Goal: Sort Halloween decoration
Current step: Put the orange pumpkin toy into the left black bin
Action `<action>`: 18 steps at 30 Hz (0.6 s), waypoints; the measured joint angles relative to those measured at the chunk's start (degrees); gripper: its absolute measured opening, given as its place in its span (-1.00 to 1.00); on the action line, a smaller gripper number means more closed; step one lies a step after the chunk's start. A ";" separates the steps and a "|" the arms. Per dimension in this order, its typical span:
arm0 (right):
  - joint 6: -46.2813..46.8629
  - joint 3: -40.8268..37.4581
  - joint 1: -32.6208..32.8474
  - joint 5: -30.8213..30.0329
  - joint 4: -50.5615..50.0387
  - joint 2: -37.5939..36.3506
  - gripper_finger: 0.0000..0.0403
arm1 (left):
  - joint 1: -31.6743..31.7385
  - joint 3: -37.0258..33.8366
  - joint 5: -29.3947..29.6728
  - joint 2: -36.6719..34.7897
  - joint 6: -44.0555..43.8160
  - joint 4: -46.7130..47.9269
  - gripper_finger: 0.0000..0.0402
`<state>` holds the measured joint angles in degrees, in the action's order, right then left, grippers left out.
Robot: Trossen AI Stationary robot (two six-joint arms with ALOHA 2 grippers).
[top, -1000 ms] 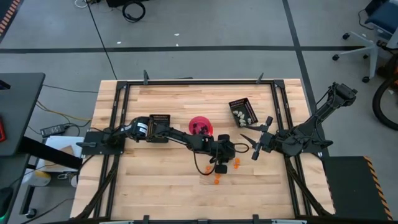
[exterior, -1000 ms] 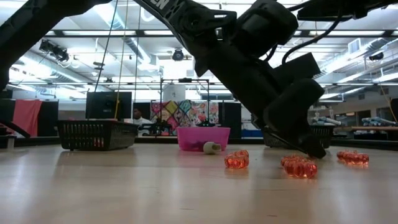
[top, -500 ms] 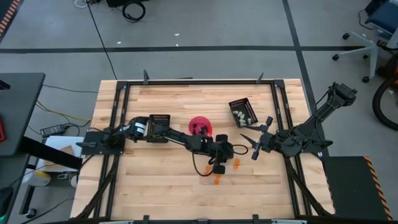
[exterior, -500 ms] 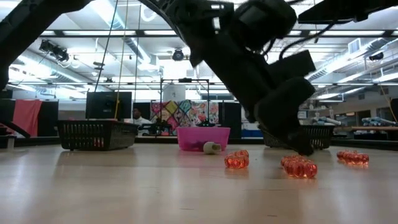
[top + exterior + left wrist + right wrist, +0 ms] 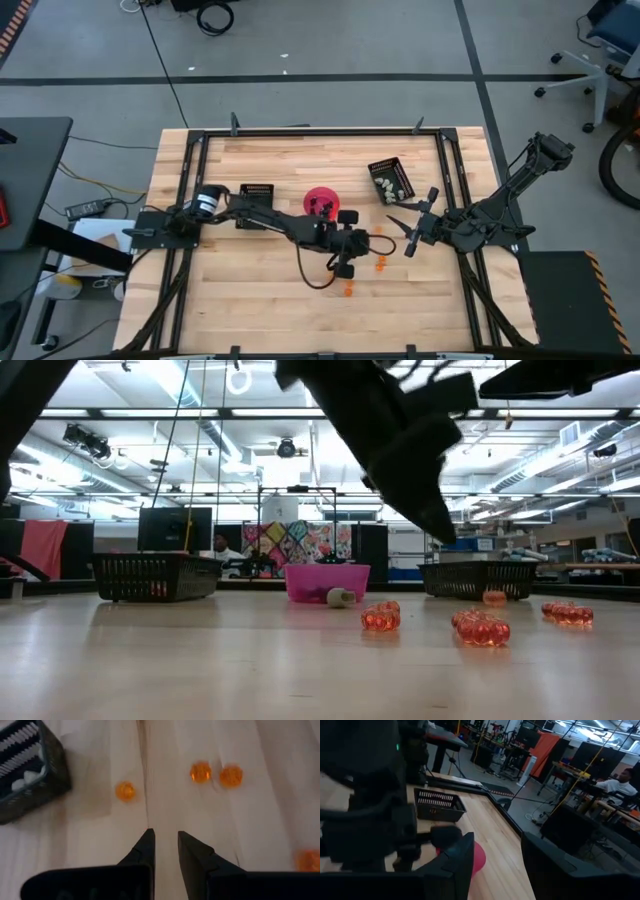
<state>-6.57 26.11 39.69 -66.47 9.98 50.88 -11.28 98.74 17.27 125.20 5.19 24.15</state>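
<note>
grey floor (image 5: 330, 50), office chair (image 5: 590, 50), ceiling lights (image 5: 120, 435)

Tiny orange Halloween decoration (image 5: 483, 628) scattered on wood

- A robotics lab or workshop: a pale wooden worktop (image 5: 260, 300) in a black metal frame stands on a grey concrete floor (image 5: 330, 40) marked with dark tape.
- Beyond it, ceiling strip lights (image 5: 150, 512), dark monitors (image 5: 175, 528) and a seated person (image 5: 615, 785) at benches.
</note>
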 joint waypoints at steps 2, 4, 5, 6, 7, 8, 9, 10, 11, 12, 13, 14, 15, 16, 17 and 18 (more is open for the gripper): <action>0.38 0.00 -0.01 -0.01 -0.23 0.00 -0.17 | -0.12 0.15 0.22 -0.55 -0.59 -1.56 -0.75; 0.52 0.00 0.00 0.03 -0.32 -0.01 -0.17 | 0.19 0.17 -0.27 -0.55 -2.19 -2.01 -0.74; 1.15 0.00 0.01 0.15 -0.69 -0.01 -0.17 | 0.47 0.15 -1.12 0.05 -2.96 -2.55 -0.74; 2.15 0.00 -0.01 0.60 -1.71 -0.01 -0.17 | 0.78 0.21 -2.59 0.85 -3.87 -3.25 -0.74; 3.22 0.00 -0.01 1.78 -2.95 -0.01 -0.17 | 0.89 0.18 -3.77 1.43 -4.19 -2.90 -0.74; 4.60 0.00 -0.01 3.91 -4.48 -0.01 -0.17 | 0.95 -0.06 -4.26 1.96 -4.39 -2.03 -0.74; 6.28 0.00 -0.08 5.74 -6.29 -0.01 -0.17 | 0.96 -0.09 -4.30 2.31 -4.42 -2.25 -0.74; 7.90 0.00 -0.31 7.06 -8.16 0.02 -0.17 | 0.82 -0.09 -4.30 2.50 -4.42 -2.92 -0.74; 9.52 0.00 -0.68 7.93 -9.50 0.18 -0.17 | 0.61 0.00 -4.30 2.47 -4.42 -3.54 -0.74; 11.07 0.00 -1.19 8.33 -10.48 0.34 -0.17 | 0.49 0.10 -4.43 2.44 -4.42 -4.61 -0.74; 12.22 0.00 -1.66 8.61 -11.82 0.43 -0.17 | 0.43 0.13 -4.47 2.41 -4.44 -5.56 -0.74; 12.93 -0.02 -2.03 8.61 -12.91 0.47 -0.17 | 0.38 0.13 -4.54 2.41 -4.51 -6.16 -0.74; 13.54 -0.02 -2.49 8.62 -13.24 0.49 -0.17 | 0.47 0.13 -4.60 2.41 -4.66 -7.04 -0.74; 14.01 -0.02 -2.90 8.50 -13.34 0.47 -0.17 | 0.81 0.13 -4.58 2.41 -4.71 -8.08 -0.74; 14.13 -0.02 -3.19 8.25 -13.49 0.47 -0.17 | 1.21 0.13 -4.48 2.41 -4.72 -9.30 -0.74; 14.11 -0.02 -3.39 7.91 -13.47 0.47 -0.17 | 1.55 0.13 -4.37 2.41 -4.72 -10.36 -0.74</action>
<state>7.54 26.09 36.29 -58.55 -3.49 51.35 -9.73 98.87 12.90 127.61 0.47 13.79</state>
